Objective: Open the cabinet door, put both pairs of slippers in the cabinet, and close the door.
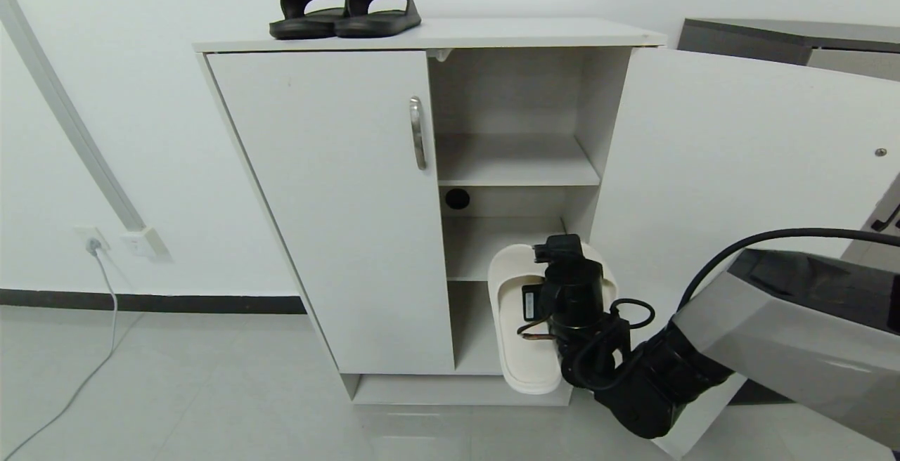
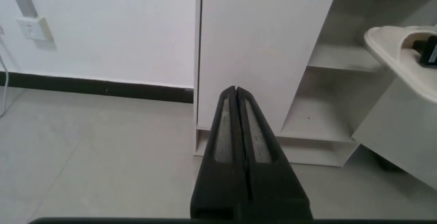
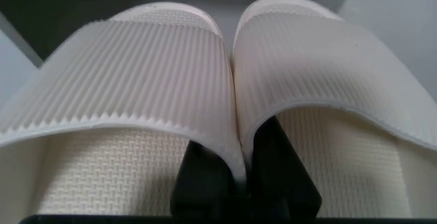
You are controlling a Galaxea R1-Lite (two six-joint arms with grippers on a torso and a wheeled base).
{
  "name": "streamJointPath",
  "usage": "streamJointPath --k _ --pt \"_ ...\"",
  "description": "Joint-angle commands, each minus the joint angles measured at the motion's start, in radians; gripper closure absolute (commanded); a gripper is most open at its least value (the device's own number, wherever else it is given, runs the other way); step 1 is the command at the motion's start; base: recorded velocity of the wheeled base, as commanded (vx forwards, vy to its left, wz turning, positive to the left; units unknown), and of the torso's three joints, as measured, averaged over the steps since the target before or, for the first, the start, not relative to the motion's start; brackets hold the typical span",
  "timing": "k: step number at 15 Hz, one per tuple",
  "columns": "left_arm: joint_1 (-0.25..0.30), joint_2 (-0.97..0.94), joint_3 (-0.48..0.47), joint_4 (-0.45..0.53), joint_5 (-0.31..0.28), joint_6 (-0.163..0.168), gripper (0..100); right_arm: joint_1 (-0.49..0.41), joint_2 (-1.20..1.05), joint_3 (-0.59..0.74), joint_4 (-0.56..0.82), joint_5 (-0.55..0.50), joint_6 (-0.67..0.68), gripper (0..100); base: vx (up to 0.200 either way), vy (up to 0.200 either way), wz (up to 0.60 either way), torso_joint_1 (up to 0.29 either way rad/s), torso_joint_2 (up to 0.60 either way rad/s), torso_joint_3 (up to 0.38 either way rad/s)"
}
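Right gripper (image 3: pixel 242 173) with the white slippers (image 1: pixel 512 320) at the open cabinet (image 1: pixel 330 222). The right jaws are closed on the pair where the two ribbed straps meet: one dark finger (image 3: pixel 205 183) lies under the left slipper's strap and the other under the right slipper's, with the adjoining strap edges pinched between them. The pair hangs side by side, toes up and heels down, in front of the lower half of the open right compartment, and rests on no shelf. Its toes are level with the middle shelf (image 1: pixel 485 247) and its heels are near the cabinet's base. The right door (image 1: pixel 731 166) stands swung wide. The left door, with its metal handle (image 1: pixel 418 132), is closed. The black slippers (image 1: pixel 344 8) sit together on the cabinet's top, toward its left end. The left gripper (image 2: pixel 235 98) is held above the floor (image 2: pixel 102 156), well apart from the cabinet, its jaws pressed together with nothing between them.
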Motion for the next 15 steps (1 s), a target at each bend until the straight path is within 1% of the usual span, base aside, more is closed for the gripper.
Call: streamJointPath --k 1,2,5,15 --pt "0.001 0.002 0.000 -0.001 0.000 -0.001 100 0.020 0.100 -0.108 0.006 0.006 0.007 100 0.000 0.000 0.00 0.000 0.00 0.000" --pt "0.001 0.002 0.000 0.001 0.000 -0.001 100 0.014 0.130 -0.149 0.006 0.006 0.007 100 0.000 0.000 0.00 0.000 0.00 0.000" --pt "0.001 0.002 0.000 -0.001 0.000 -0.001 100 0.025 0.184 -0.190 0.006 0.025 0.007 100 0.000 0.000 0.00 0.000 0.00 0.000" --pt "0.001 0.002 0.000 0.001 -0.001 -0.001 100 0.034 0.192 -0.198 -0.012 0.028 0.007 100 0.000 0.000 0.00 0.000 0.00 0.000"
